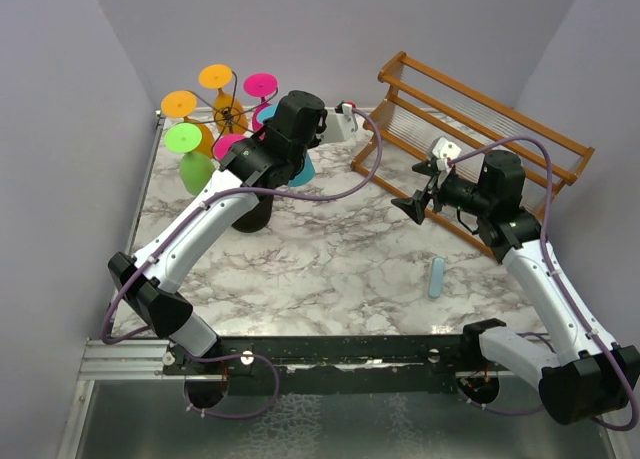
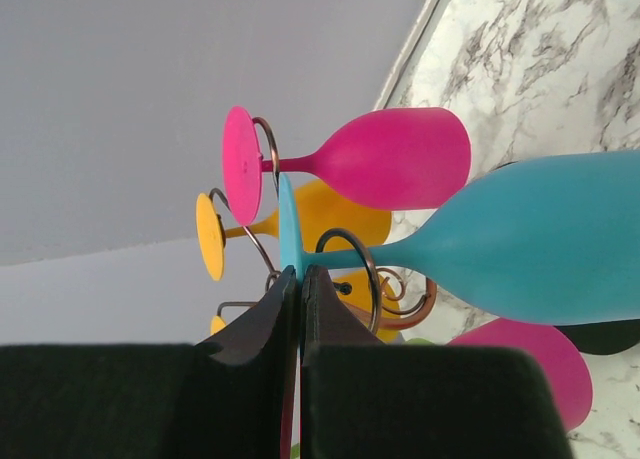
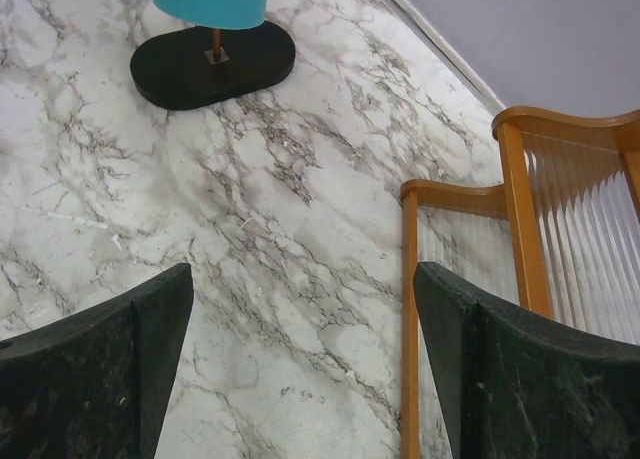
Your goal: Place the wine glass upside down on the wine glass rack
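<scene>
wine glass (image 2: 520,239) hangs vertical, bowl down, foot up.

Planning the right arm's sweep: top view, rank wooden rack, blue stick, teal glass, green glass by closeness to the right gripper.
From the right gripper:
1. wooden rack, beside it
2. blue stick, nearer the bases
3. teal glass, left
4. green glass, far left
</scene>
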`<action>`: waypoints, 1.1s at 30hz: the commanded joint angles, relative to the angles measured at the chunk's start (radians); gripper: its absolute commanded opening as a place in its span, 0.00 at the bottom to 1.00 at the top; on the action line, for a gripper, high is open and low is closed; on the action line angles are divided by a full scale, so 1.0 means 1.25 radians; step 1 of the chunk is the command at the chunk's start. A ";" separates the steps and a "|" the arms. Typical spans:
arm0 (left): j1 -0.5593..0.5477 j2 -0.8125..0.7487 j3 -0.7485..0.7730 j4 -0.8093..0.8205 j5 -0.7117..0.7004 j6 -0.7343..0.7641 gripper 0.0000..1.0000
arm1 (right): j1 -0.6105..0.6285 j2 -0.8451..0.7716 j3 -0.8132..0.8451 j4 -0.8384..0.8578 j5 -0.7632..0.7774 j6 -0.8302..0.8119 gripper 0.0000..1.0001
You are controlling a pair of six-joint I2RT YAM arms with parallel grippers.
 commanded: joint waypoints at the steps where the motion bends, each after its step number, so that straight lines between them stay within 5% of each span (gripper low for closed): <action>1: -0.007 0.002 0.003 0.055 -0.052 0.026 0.00 | -0.005 -0.007 -0.010 0.018 -0.008 -0.011 0.91; 33: 0.021 0.008 -0.025 0.051 -0.047 0.015 0.04 | -0.005 -0.004 -0.012 0.018 -0.002 -0.016 0.91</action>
